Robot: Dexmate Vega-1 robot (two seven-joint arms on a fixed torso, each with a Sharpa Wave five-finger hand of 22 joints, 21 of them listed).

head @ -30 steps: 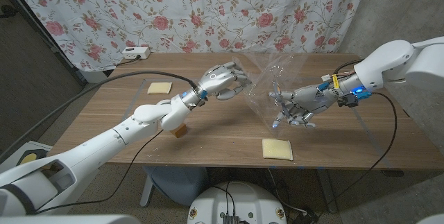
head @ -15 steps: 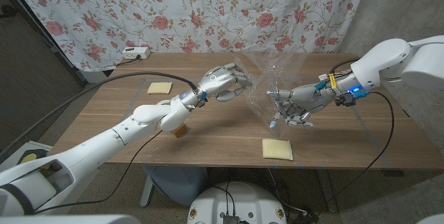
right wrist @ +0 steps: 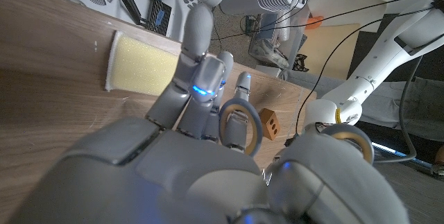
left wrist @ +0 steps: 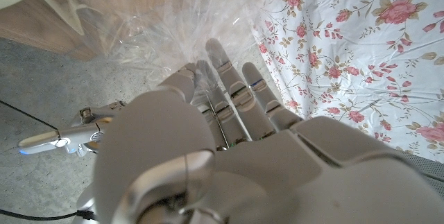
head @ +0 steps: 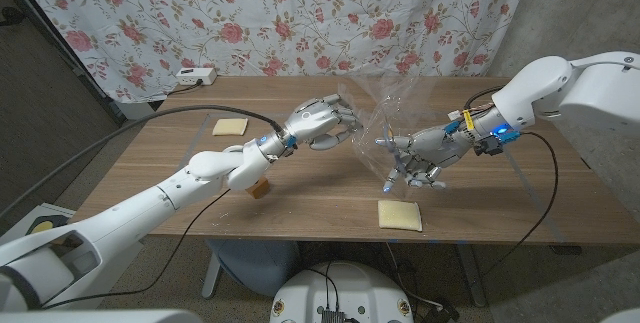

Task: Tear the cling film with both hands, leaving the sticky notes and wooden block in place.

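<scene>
Both the left hand (head: 322,123) and right hand (head: 412,155) gripped the cling film (head: 378,113); a sticky pad (head: 400,215) lay at six o'clock of it, the wooden block (head: 260,187) at eight

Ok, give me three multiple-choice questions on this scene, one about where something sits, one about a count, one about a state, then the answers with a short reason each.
1. Where is the wooden block?
A. on the table under the left arm
B. on a sticky note pad
C. in the right robot hand

2. How many yellow sticky note pads lie on the table?
A. one
B. two
C. four

3. What state is the cling film in?
A. flat on the table
B. rolled in a box
C. lifted between both robot hands

Answers:
1 A, it shows just beneath the left forearm.
2 B, one far left, one near the front edge.
3 C, the left robot hand and right robot hand hold it above the table.
</scene>
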